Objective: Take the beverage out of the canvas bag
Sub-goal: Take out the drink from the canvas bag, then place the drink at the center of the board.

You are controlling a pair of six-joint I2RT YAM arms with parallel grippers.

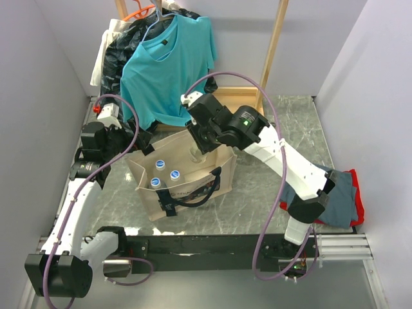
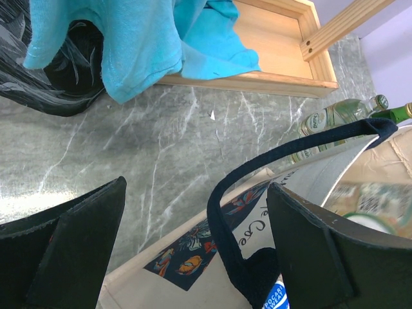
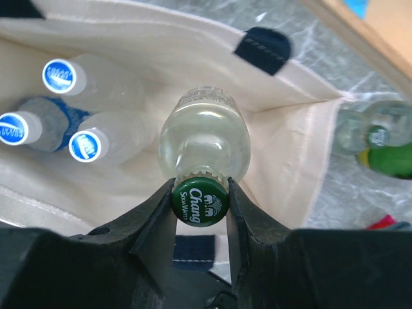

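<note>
Canvas bag (image 1: 149, 193) sits mid-table (image 1: 257, 206), in front of the hanging shirt (image 1: 168, 64) and rack base (image 1: 241, 96). Three capped bottles (image 1: 156, 182) stand in the bag's left part. A fourth bottle (image 3: 205, 138) is in its right part, cap pinched by the right gripper (image 3: 200, 203) from above. Left gripper (image 2: 196, 187) is spread either side of the bag strap (image 2: 222, 193). Loose bottles (image 3: 373, 138) lie just outside the bag wall, and folded clothes (image 1: 341, 193) at the table's right edge.

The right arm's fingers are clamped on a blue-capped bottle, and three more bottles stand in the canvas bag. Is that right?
Not quite. The cap between the right fingers is green, not blue, as the right wrist view shows. The rest holds: they are clamped on that bottle, and three more bottles stand in the canvas bag.
</note>
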